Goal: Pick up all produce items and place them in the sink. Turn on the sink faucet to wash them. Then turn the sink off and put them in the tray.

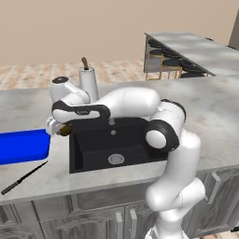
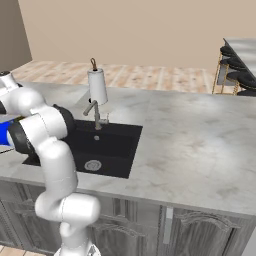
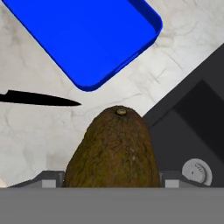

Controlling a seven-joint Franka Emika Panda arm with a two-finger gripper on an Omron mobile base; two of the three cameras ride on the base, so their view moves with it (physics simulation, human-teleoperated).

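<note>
I hold the fuzzy brown oval produce item (image 3: 114, 151) in my gripper (image 1: 59, 129), the jaws standing wide around its sides, with its stem end pointing away from my hand. It hangs over the marbled grey countertop (image 1: 219, 121), just past the left rim of the black rectangular sink (image 1: 93, 149) and near the corner of the bright blue flat tray (image 3: 83, 39).

My grip is on a rounded, tapering body, so I judge it could slip out if I swing fast. Released here, it would land on the stone and could roll toward the black-handled knife (image 3: 39, 98) or back into the sink. A low approach could also catch the tray's raised lip.

The tray holds nothing. The sink shows only its round silver drain (image 1: 116, 159); I see no water running from the grey metal faucet (image 2: 95, 114).
</note>
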